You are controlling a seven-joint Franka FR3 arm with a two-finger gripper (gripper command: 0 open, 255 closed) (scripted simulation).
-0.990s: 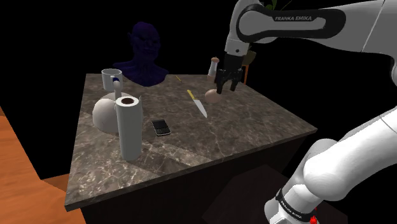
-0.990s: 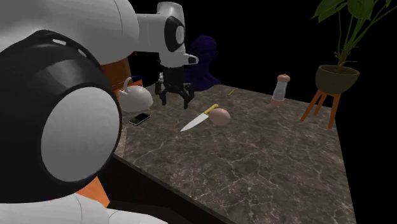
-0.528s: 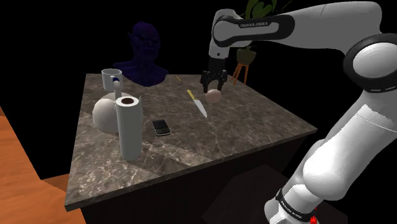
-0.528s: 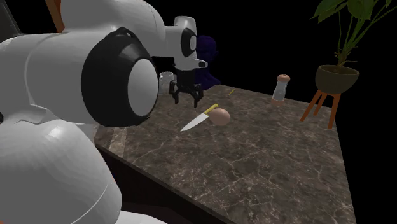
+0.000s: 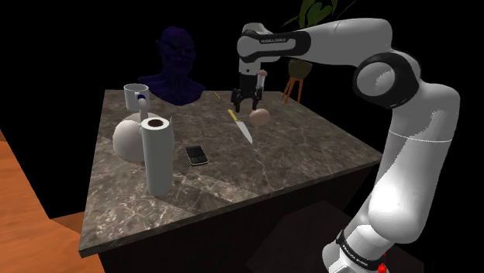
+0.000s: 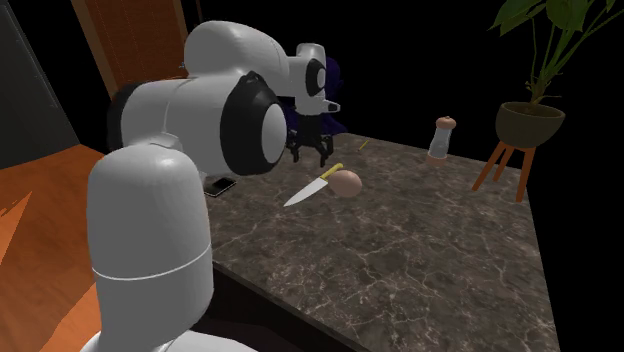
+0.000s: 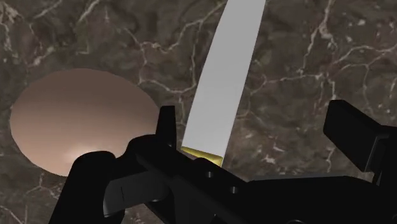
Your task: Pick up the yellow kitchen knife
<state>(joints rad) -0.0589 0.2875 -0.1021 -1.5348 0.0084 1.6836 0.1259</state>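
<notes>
Arm (image 5: 333,43) now farther over the knife (image 5: 242,129), pale blade, yellow handle seemingly between wide-apart jaws.

The shoulder view is set high, beside and behind the white arm (image 5: 403,139), whose base rises at that view's lower right. It looks down and leftward over the dark, white-veined marble-look counter (image 5: 295,155) toward the far edge, where a dark blue bust (image 5: 177,66) stands. The second exterior view sits lower and close behind the arm, whose bulky links crowd its left half. It faces across the counter toward a green potted plant on a wooden stand (image 6: 530,120) beyond the counter's edge at that view's right. Both views take in the counter's middle, with the yellow-handled, pale-bladed kitchen knife (image 5: 242,126) and the pinkish rounded object (image 5: 261,116). The wrist view looks straight down, very near, on those two
</notes>
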